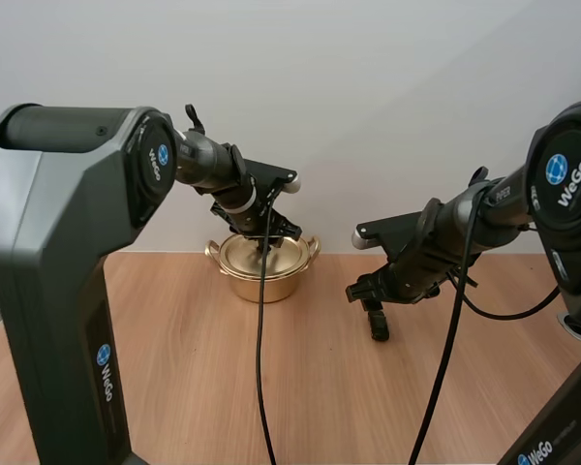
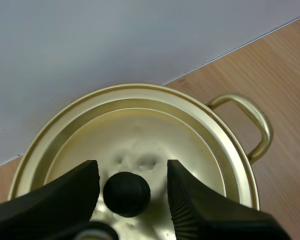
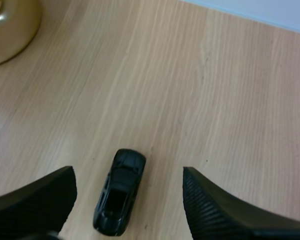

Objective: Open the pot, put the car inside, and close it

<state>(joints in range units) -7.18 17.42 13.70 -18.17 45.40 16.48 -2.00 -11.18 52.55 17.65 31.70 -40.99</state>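
The left gripper (image 2: pixel 132 167) is hovering low over the lid (image 2: pixel 140 135) of the golden pot (image 1: pixel 263 276). Its two black fingers (image 2: pixel 65 192) are standing apart, ribbed inner faces turned to each other. The lid's round black knob (image 2: pixel 127 194) is sitting in the gap between them, and neither finger is touching it as far as the left wrist view shows. The lid is resting on the pot, closing it, and one looped handle (image 2: pixel 252 125) is sticking out past the rim over the wooden table (image 1: pixel 174 368). In the high view the left arm is reaching forward from the left, so that its gripper is hanging right above the pot. The pot is standing near the table's far edge, by the white wall. The right gripper (image 3: pixel 129 172) is spread wide too and is holding nothing. Its fingers (image 3: pixel 215 210) are flanking a small black toy car (image 3: pixel 119 195), which is lying on the bare wood (whether nose or tail is turned toward the pot is hard to say), with clear table showing between the car and each finger. Beyond the car, and well apart from it, the pot's rounded side is showing. In the high view the right gripper is pointing down at the table to the right of the pot, well apart from it.
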